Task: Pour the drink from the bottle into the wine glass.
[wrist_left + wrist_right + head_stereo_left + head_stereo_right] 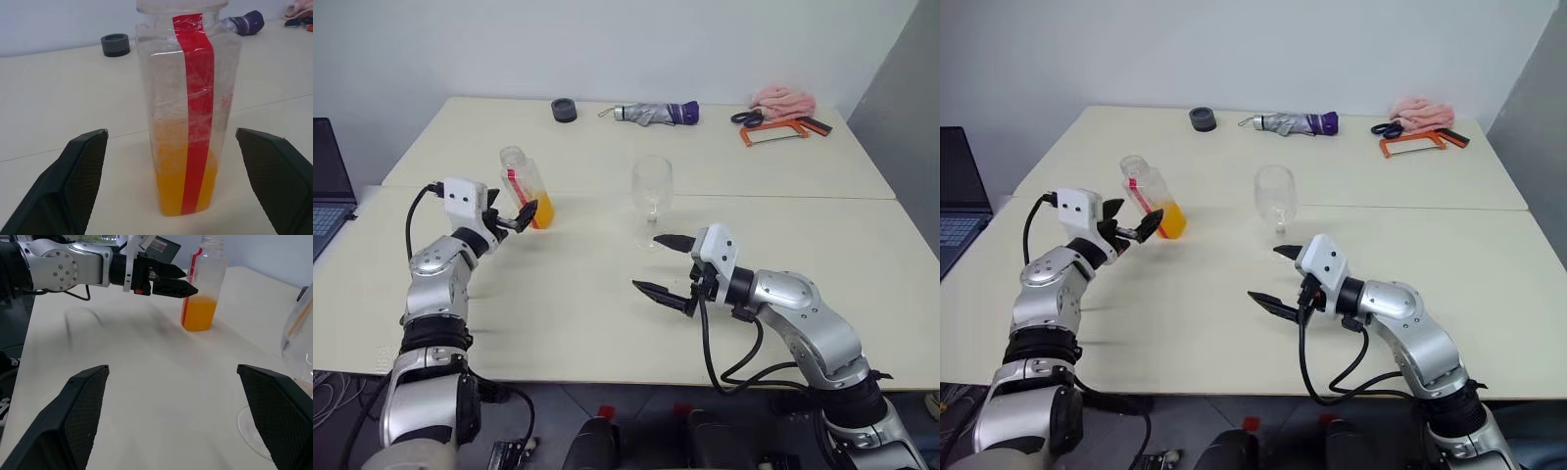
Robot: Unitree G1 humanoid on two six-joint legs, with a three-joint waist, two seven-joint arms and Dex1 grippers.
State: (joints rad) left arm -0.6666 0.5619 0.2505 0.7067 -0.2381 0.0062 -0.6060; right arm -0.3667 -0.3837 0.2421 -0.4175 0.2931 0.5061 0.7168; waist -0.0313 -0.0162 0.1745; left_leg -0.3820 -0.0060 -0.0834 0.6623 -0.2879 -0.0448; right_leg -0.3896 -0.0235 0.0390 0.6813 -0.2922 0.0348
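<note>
left gripper (517, 217) wide – flanks bottle (188, 117) | right gripper (664, 266) wide – near wine glass (651, 191)

Along the far edge of the worktop (607, 333) you have a dark grey ring-shaped roll (564, 110) left of the middle, and a folded grey umbrella (656, 114) with a purple end just beside it to the right. At the far right corner you'll see a pink cloth (783, 100), scissors (747, 118) and an orange-framed saw (773, 133) bunched together. A laptop (328, 186) sits off the left edge.
</note>
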